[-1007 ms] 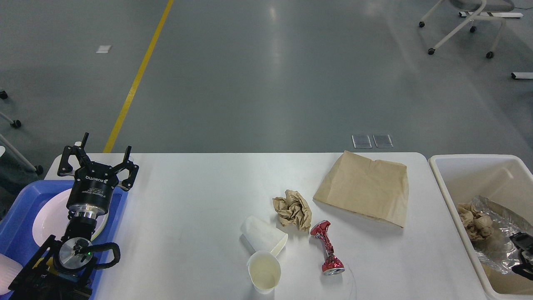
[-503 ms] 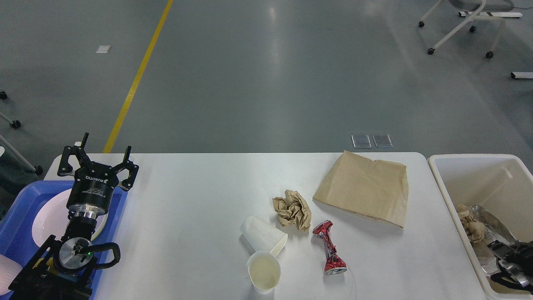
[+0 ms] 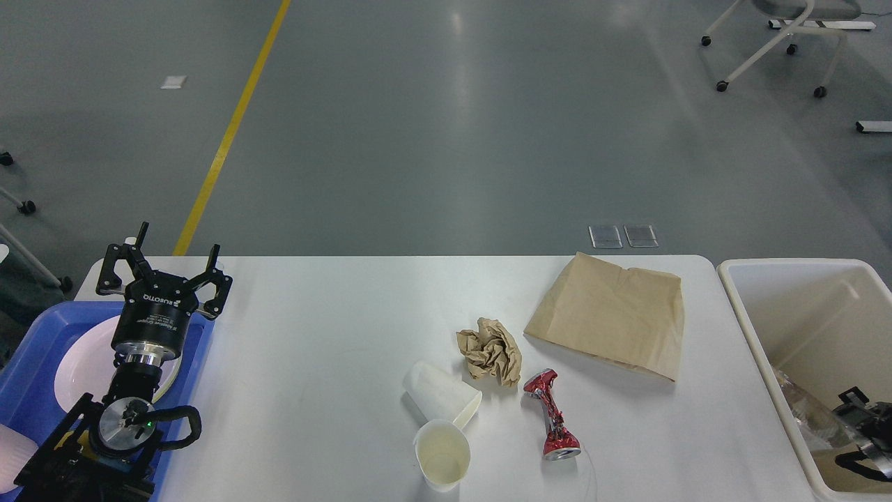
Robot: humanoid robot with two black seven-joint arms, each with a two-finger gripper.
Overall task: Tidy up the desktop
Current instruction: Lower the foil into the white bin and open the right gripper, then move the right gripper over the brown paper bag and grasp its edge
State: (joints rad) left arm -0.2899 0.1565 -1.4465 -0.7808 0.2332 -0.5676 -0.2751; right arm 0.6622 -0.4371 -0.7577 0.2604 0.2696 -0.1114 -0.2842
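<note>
The white desktop (image 3: 313, 335) holds a crumpled brown paper wad (image 3: 491, 351), a flat brown paper bag (image 3: 610, 315), a crushed red can (image 3: 552, 416), a white cup lying on its side (image 3: 440, 392) and an upright white cup (image 3: 442, 457). My left gripper (image 3: 166, 268) stands open over the far edge of the blue tray (image 3: 28, 341), holding nothing. My right gripper (image 3: 864, 422) is low inside the cream bin (image 3: 787, 279), seen dark and partly cut off, next to a bit of silver foil (image 3: 808, 422).
A white plate (image 3: 80, 362) lies in the blue tray under my left arm. The bin stands just off the desktop's right end. A wheeled chair frame (image 3: 773, 42) stands on the grey floor far behind.
In the bin the foil with its brown paper wad has sunk down, and only a bit of foil shows now. My right gripper has shifted inside the bin. The left arm has not moved.
</note>
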